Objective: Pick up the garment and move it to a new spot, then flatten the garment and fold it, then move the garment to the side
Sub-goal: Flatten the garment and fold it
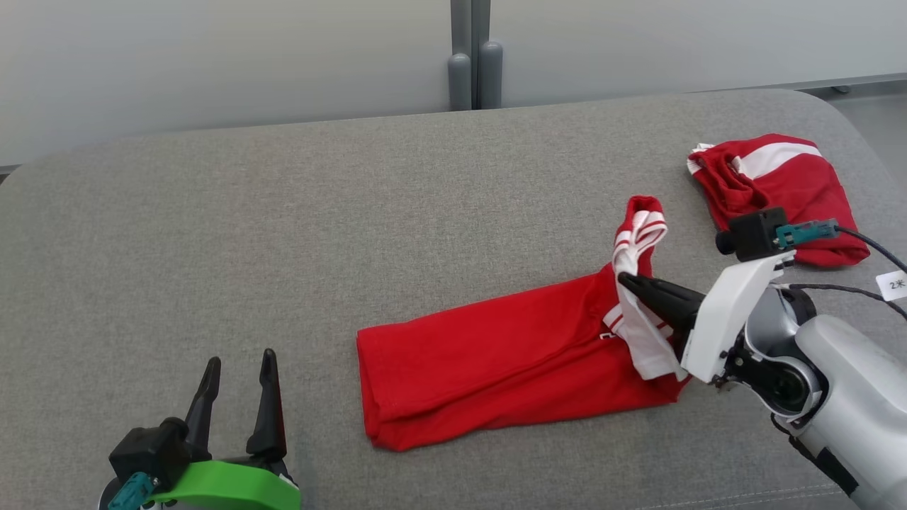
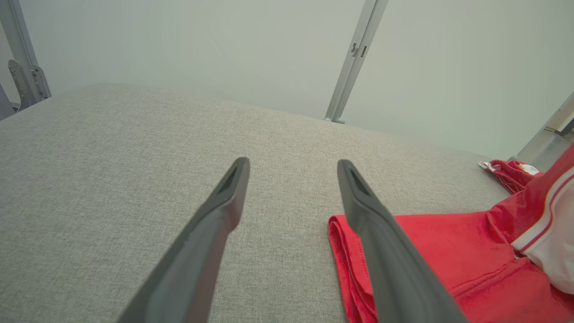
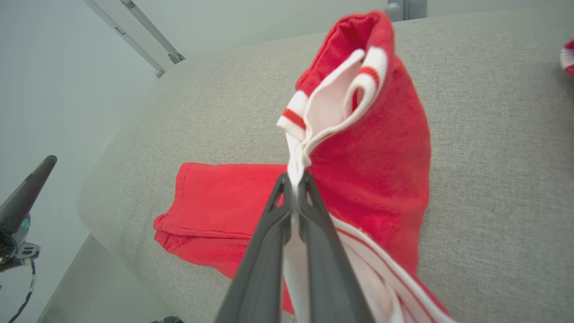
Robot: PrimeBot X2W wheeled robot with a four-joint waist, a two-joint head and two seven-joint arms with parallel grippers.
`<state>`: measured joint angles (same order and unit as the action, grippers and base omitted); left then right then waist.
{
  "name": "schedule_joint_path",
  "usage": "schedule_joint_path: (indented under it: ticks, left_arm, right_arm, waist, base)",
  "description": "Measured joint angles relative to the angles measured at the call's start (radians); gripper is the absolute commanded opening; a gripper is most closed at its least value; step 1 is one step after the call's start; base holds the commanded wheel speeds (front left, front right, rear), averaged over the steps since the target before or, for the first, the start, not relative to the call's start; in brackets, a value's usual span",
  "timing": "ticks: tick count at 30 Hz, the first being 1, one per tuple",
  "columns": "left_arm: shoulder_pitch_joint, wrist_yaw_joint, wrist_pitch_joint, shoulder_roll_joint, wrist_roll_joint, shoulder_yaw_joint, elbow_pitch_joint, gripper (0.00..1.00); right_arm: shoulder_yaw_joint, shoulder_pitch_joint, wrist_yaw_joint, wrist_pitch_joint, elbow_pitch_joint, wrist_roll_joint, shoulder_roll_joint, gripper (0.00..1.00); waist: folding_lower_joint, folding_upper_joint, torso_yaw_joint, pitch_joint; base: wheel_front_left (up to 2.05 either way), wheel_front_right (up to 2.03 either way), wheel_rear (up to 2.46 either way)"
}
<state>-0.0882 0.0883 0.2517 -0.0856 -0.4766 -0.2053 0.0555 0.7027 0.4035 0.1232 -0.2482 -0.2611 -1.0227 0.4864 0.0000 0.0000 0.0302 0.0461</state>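
The garment (image 1: 496,354) is red with white striped trim and lies as a long folded strip across the grey table. My right gripper (image 1: 627,282) is shut on its white-trimmed right end, which it lifts above the table, the striped cuff standing up past the fingertips. The right wrist view shows the gripper (image 3: 293,177) pinching the white fabric of the garment (image 3: 376,179). My left gripper (image 1: 239,363) stands open at the lower left, apart from the cloth. In the left wrist view, that gripper (image 2: 291,165) holds nothing and the garment (image 2: 439,251) lies to its right.
A second red and white garment (image 1: 779,191) lies bunched at the table's far right, behind my right arm. The grey fabric table (image 1: 283,234) has a rounded far edge, with a grey post (image 1: 473,71) and a pale wall behind it.
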Motion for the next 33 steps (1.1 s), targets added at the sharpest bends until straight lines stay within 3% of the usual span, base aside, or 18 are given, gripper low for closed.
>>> schedule_joint_path:
  ticks: [8,15,33]
  left_arm:
    - [0.0,0.0,0.0,0.007,0.0,-0.016,0.003,1.0]
    - [0.0,-0.005,0.0,0.013,-0.003,-0.03,0.009,1.0]
    - [0.006,-0.014,0.0,0.03,-0.005,-0.056,0.02,1.0]
  right_arm:
    - [0.035,0.021,0.0,-0.051,0.049,-0.046,-0.078,0.0]
    - [0.08,0.053,-0.003,-0.098,0.01,-0.042,-0.148,0.0]
    - [0.156,0.104,-0.099,-0.181,-0.176,-0.005,-0.27,0.0]
  waist:
    - [0.0,0.0,0.033,-0.011]
    - [0.0,0.0,0.083,-0.015]
    - [0.0,0.0,0.247,0.014]
  base:
    - [0.0,0.0,0.0]
    - [0.0,0.0,0.0]
    - [0.0,0.0,0.0]
